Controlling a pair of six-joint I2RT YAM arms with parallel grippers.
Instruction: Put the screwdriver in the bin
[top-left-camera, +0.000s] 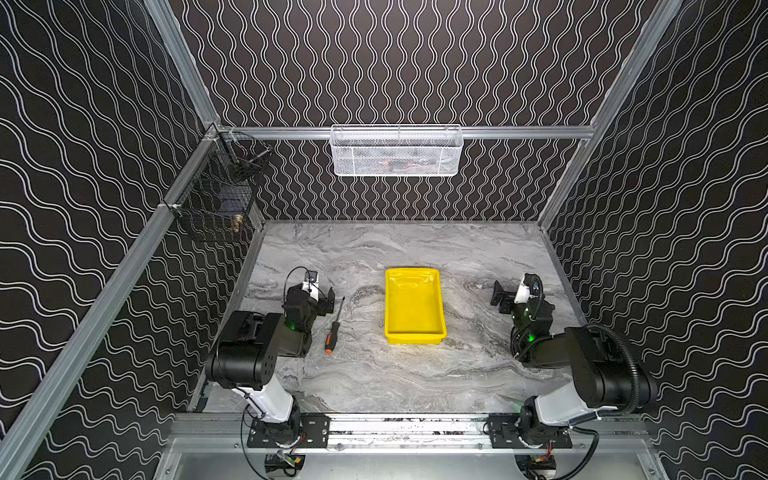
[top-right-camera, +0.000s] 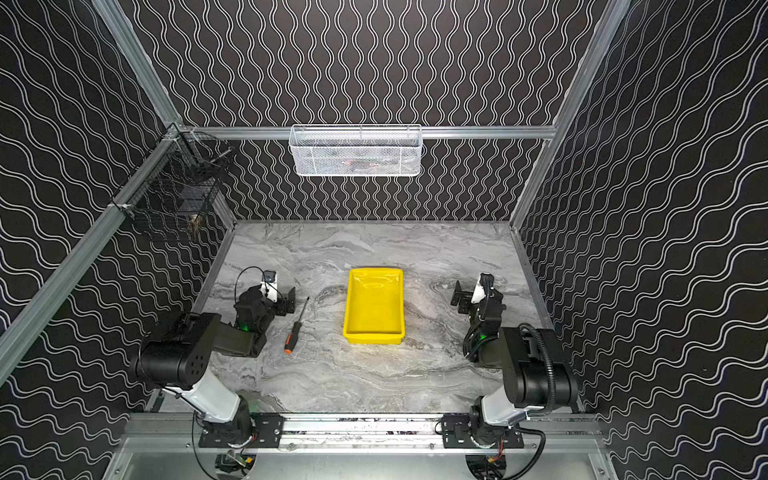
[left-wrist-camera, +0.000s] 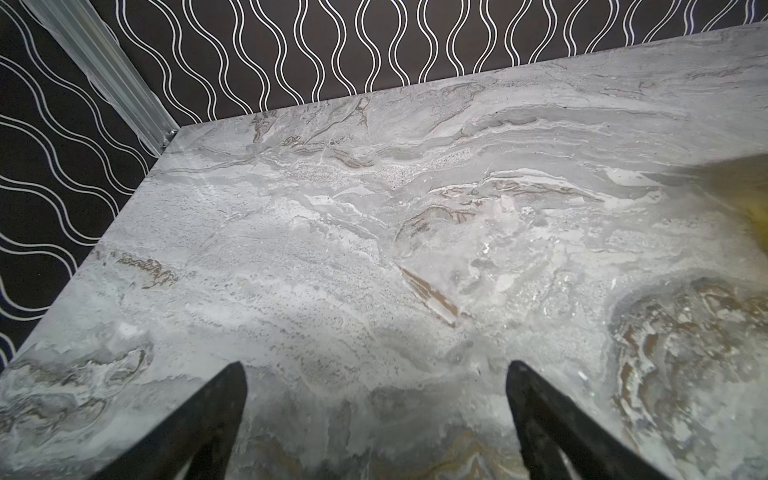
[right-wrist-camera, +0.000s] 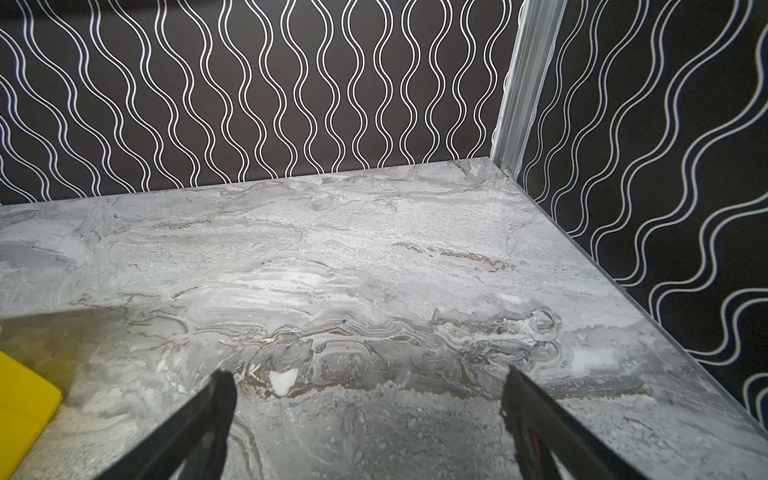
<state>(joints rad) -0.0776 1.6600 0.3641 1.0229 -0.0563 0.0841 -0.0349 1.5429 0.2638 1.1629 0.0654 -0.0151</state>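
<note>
The screwdriver (top-left-camera: 334, 328) lies flat on the marbled surface (top-left-camera: 374, 374), left of the bin (top-left-camera: 414, 307) and apart from it, with a strip of bare surface between the two. Its orange butt points toward the near edge. Its thin shaft runs away toward the far side, leaning slightly right.

The left claw (top-left-camera: 326, 301) sits low, just left of the shaft's far end, close beside it but not touching. Its jaws stand wide apart and hold nothing. The left wrist view shows only bare marble between the two dark fingers (left-wrist-camera: 232, 399).

The right claw (top-left-camera: 503, 297) is on the other side of the bin, well apart from it. Its jaws are also spread wide and empty. In the right wrist view, a yellow corner of the bin shows at the frame's edge.

The bin stands near the middle of the surface, its long sides running near to far, and it is empty inside. Open surface lies on all four sides of it, and the widest stretches are beyond it to the far wall and in front of it to the near rail.

Patterned walls close off the left, right and far edges. A white mesh basket (top-left-camera: 397, 151) hangs from the far rail, above the surface. A black wire basket (top-left-camera: 216, 195) hangs on the left rail at the far-left corner, also above the surface. Both arm bases are bolted to the near rail.
</note>
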